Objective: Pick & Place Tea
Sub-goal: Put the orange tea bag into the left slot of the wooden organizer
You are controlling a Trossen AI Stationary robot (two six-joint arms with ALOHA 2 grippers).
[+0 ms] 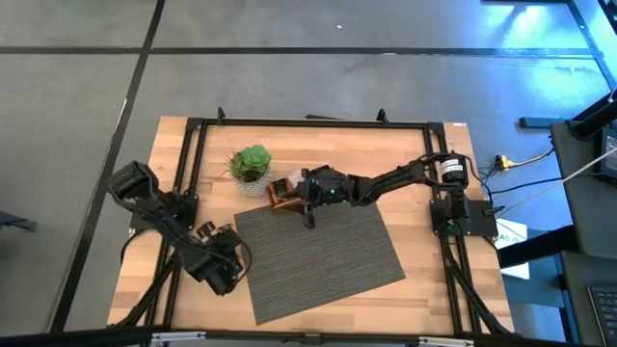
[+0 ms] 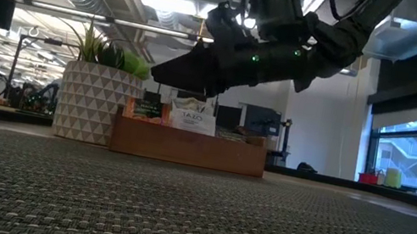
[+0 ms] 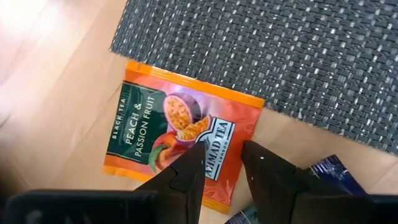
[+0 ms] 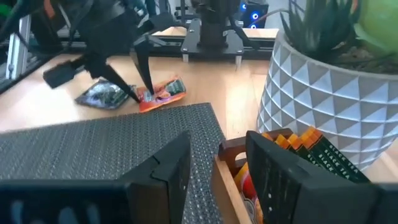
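orange tea sachet point(image 3: 180, 140) flat on wood — beside mat's edge point(image 3: 205, 74)

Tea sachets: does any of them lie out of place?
Yes. An orange sachet lies on the bare wood beside the grey mat, not in the wooden tray; the left pincer hovers open over it.

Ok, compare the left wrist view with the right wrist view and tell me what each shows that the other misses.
Only the left wrist view shows the print on the orange sachet, a peach and passion fruit black tea, lying on bare wood at the mat's edge, below the open left hand. Only the right wrist view shows the white patterned plant pot, the wooden tray with sachets standing in it, and the open right hand. Both show the grey woven mat and that orange sachet.
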